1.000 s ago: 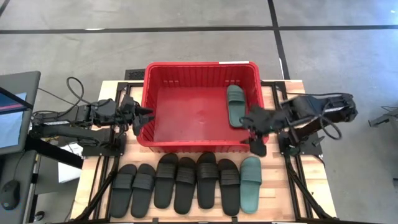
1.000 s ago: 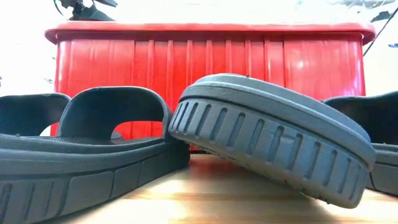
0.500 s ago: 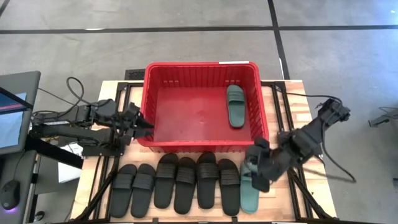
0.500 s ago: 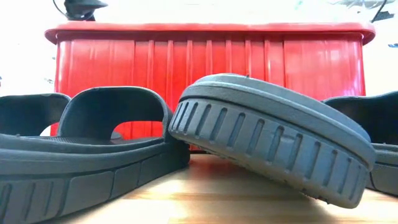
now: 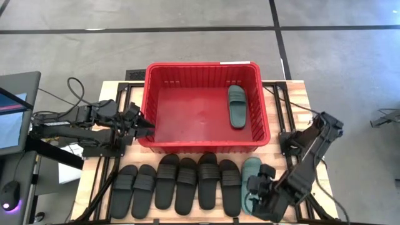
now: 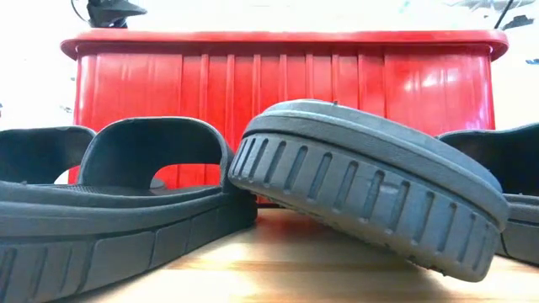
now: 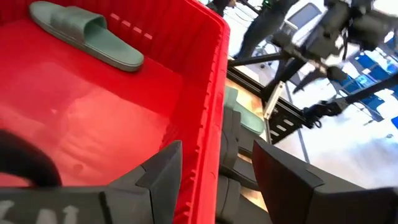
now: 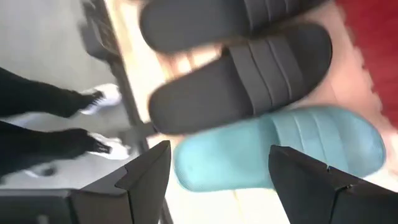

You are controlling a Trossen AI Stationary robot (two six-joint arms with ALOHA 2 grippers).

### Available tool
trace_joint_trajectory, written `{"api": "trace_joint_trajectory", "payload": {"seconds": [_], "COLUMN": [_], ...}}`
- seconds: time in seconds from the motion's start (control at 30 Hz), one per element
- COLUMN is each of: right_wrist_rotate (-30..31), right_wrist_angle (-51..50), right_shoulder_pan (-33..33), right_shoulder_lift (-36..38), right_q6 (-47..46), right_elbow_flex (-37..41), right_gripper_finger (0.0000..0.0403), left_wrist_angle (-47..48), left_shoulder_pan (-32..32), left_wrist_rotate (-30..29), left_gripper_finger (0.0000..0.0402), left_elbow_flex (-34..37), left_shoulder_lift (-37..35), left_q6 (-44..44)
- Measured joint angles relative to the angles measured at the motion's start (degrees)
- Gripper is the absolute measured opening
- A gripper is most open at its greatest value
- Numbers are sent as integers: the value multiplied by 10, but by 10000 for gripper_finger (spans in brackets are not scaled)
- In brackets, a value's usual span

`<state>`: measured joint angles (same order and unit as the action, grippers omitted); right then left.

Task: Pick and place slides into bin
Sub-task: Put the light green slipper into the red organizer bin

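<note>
The red bin (image 5: 203,106) stands at the table's far middle with one teal slide (image 5: 236,106) lying flat inside it on the right. Several black slides (image 5: 175,184) lie in a row in front of the bin, and a second teal slide (image 5: 250,181) lies at the row's right end. My right gripper (image 5: 259,197) is open and hovers over this slide's near end; the slide shows between the fingers in the right wrist view (image 8: 280,155). My left gripper (image 5: 145,125) is open at the bin's near left corner, with the bin's rim (image 7: 214,93) just ahead of its fingers.
In the low view one black slide (image 6: 370,185) leans tilted against its neighbour (image 6: 126,185), in front of the bin's wall (image 6: 286,84). A person's legs and shoes (image 8: 62,118) show beyond the table's edge. A monitor (image 5: 15,106) stands left of the table.
My right gripper has swung from the bin's near right rim toward the table's near edge and now hangs over the teal slide on the table. My left gripper has shifted a little toward the near edge at the bin's corner. The slides have not moved.
</note>
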<state>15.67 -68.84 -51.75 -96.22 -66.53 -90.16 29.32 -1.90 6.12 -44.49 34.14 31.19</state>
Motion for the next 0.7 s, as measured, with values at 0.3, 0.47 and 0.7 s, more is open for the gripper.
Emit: {"api": "trace_joint_trajectory", "payload": {"seconds": [0.3,0.47,0.7], "right_wrist_rotate": [43,48,64], "right_wrist_angle": [-75,-111,-164], "right_shoulder_pan": [-34,-32,-20], "right_shoulder_lift": [-101,-154,-206], "right_q6": [-70,-66,-66], "right_elbow_flex": [0,0,0], "right_gripper_finger": [255,255,255], "left_wrist_angle": [0,0,0], "left_shoulder_pan": [0,0,0], "left_wrist_rotate": [-8,-8,-9], "left_gripper_finger": [183,183,183], "left_elbow_flex": [0,0,0], "left_shoulder_lift": [0,0,0], "left_q6": [-8,-10,-11]}}
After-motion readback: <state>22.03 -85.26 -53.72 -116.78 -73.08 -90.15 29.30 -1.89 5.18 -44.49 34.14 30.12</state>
